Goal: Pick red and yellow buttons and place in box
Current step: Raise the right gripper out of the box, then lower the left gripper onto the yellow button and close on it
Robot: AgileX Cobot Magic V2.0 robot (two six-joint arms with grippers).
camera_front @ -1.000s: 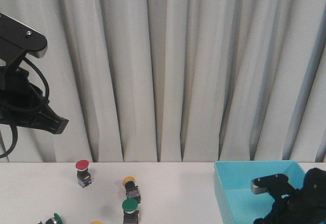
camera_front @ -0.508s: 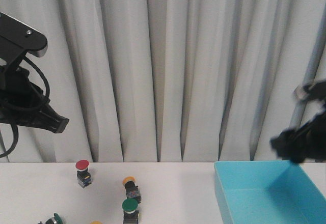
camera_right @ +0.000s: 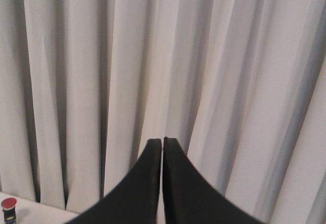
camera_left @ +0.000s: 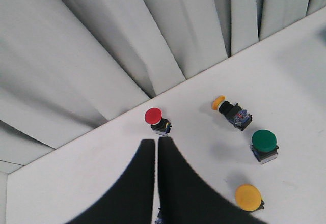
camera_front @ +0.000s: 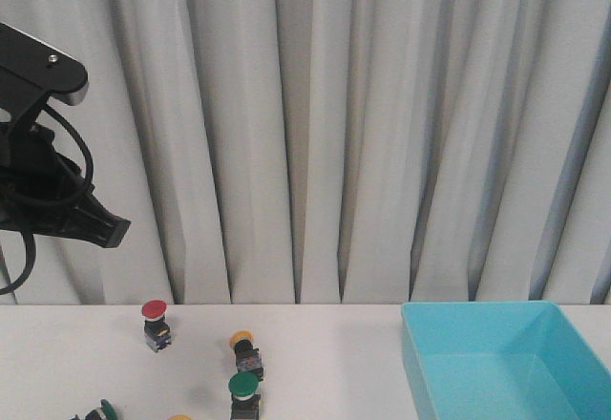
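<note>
Above table | left end effector (camera_left: 156,147) closed, empty | right end effector (camera_right: 162,147) closed, empty

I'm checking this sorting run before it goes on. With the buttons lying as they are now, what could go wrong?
1. The green-capped button stands close to the tipped yellow-capped button and the upright yellow-capped one, so a grasp may nudge or take it by mistake.
2. The tipped button could roll when pinched.
3. The turquoise plastic box sits far across the table from the round red-capped button; a weak grip may drop it.
</note>
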